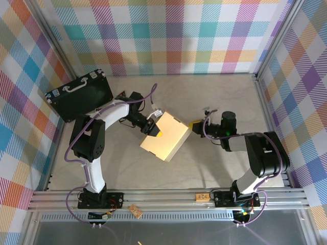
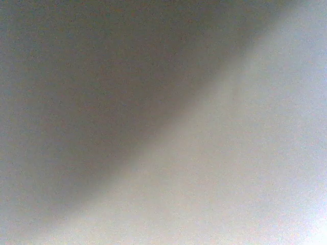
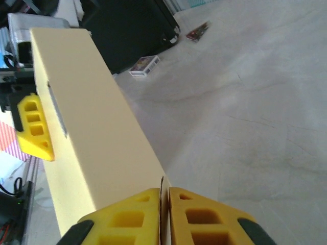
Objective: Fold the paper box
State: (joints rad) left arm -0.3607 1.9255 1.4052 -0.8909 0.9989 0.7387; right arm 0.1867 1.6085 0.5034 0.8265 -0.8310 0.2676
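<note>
At top-view centre, the paper box (image 1: 166, 139) is clamped along its left edge by the left gripper (image 1: 156, 130) and pinched at its right corner by the right gripper (image 3: 164, 217). Light, crease-prone card is expected; folded edges are preferred as holds.

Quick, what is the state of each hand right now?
Left hand: closed on the side wall of the box.
Right hand: closed, pinching the box's thin corner edge.

The paper box (image 1: 166, 139) is smooth, matt tan cardboard. The right gripper (image 3: 164, 200) has matt yellow plastic fingers (image 3: 127, 219). The black case (image 1: 82, 97) looks hard and faintly glossy, its handle (image 1: 76, 87) silvery metal. The tabletop (image 1: 214, 97) is matt and faintly creased.
</note>
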